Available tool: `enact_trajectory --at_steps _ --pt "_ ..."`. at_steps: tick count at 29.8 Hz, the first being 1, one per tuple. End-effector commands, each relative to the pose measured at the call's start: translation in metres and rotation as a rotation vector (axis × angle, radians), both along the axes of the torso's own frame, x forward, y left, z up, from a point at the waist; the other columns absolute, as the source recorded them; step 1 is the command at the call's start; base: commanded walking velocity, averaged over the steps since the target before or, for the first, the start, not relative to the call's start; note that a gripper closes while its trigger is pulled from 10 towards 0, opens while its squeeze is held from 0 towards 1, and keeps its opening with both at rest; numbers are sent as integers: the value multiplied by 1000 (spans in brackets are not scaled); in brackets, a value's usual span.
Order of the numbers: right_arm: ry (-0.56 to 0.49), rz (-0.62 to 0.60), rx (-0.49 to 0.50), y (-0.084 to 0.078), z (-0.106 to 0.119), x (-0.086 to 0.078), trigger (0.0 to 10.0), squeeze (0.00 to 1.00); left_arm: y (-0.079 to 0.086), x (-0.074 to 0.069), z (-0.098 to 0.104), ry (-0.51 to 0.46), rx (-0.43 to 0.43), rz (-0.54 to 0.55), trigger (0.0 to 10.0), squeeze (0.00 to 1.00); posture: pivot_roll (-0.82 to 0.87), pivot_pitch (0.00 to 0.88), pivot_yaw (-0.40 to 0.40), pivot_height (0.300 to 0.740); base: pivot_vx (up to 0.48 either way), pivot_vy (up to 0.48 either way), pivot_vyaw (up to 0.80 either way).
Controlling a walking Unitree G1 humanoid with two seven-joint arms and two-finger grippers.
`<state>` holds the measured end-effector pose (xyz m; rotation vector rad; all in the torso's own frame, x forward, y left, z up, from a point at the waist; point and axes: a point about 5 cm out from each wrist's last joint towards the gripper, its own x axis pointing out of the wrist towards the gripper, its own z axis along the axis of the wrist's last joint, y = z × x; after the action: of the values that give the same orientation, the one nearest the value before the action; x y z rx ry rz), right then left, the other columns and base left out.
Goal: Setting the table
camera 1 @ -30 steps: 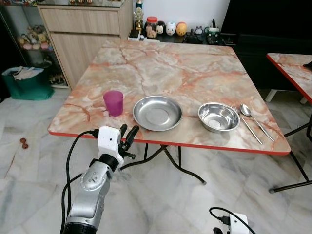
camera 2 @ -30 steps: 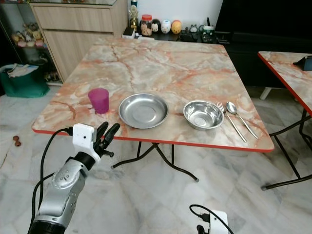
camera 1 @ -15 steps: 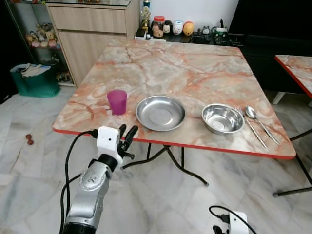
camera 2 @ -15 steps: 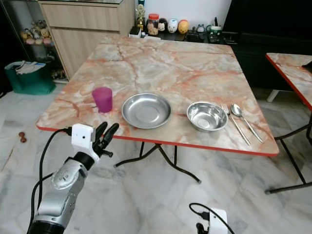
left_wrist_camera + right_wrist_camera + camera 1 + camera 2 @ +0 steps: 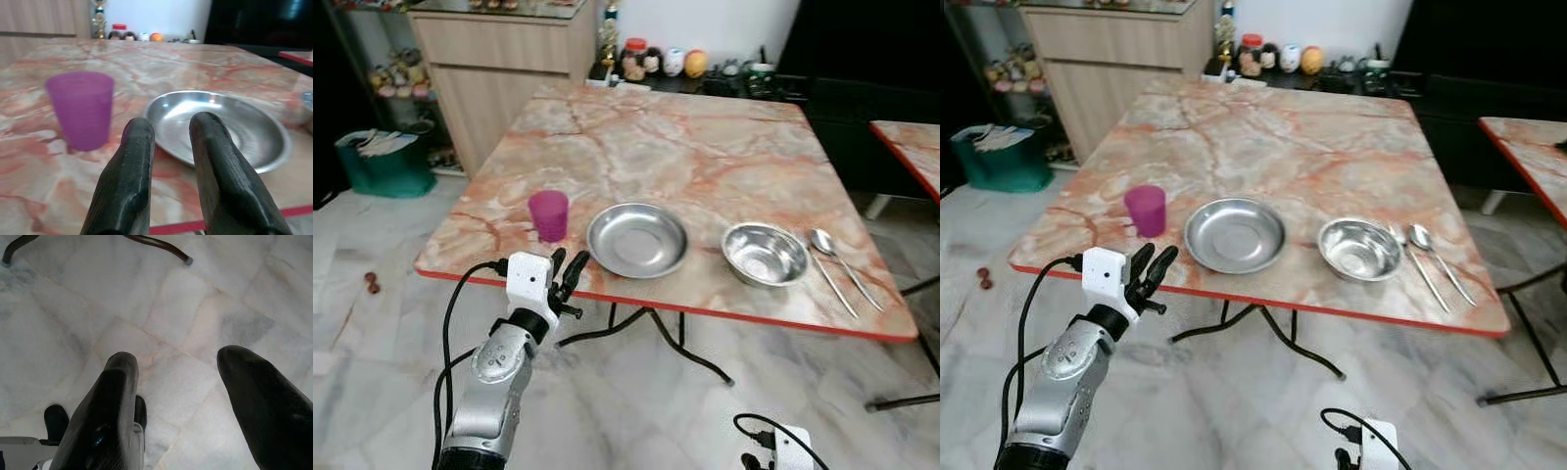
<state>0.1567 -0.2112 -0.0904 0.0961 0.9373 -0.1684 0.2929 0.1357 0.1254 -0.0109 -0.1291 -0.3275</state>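
Note:
A marble-patterned table [image 5: 685, 147] with a red edge carries a purple cup [image 5: 548, 215], a shallow steel plate [image 5: 637, 240], a steel bowl [image 5: 765, 254], and a fork [image 5: 836, 284] and spoon [image 5: 830, 249] side by side at the right. My left gripper [image 5: 570, 262] is raised just short of the table's near edge, in front of the cup, fingers slightly apart and empty. In the left wrist view the cup [image 5: 80, 115] and plate [image 5: 220, 127] lie just beyond the fingers [image 5: 139, 147]. My right gripper [image 5: 195, 357] hangs low over the floor, open.
A wooden cabinet [image 5: 499, 59] and a green bag [image 5: 382, 166] stand at the back left. Jars and figurines [image 5: 666, 61] line a low dark unit behind the table. A second table [image 5: 913, 147] is at the right. Folding legs [image 5: 656, 323] run under the table.
The whole picture has shifted a little, so the camera moved. The tableware has not moved, and my left arm holds the same raised pose.

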Motion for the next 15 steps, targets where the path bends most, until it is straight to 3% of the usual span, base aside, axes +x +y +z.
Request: enact_trajectory --at_steps 1,7,15 --pt "-5 -2 -6 -1 1 1 10000 0 0 1 3 -4 -6 2 10000 0 133 0 -61 740 244 0 0" --pt "-5 0 -8 -2 1 1 10000 0 -1 0 3 -6 -8 1 10000 0 133 0 -60 740 247 0 0" --pt "-5 4 -9 -2 1 1 10000 0 -1 -3 6 -20 -12 -8 10000 0 133 0 -60 740 0 0 0"
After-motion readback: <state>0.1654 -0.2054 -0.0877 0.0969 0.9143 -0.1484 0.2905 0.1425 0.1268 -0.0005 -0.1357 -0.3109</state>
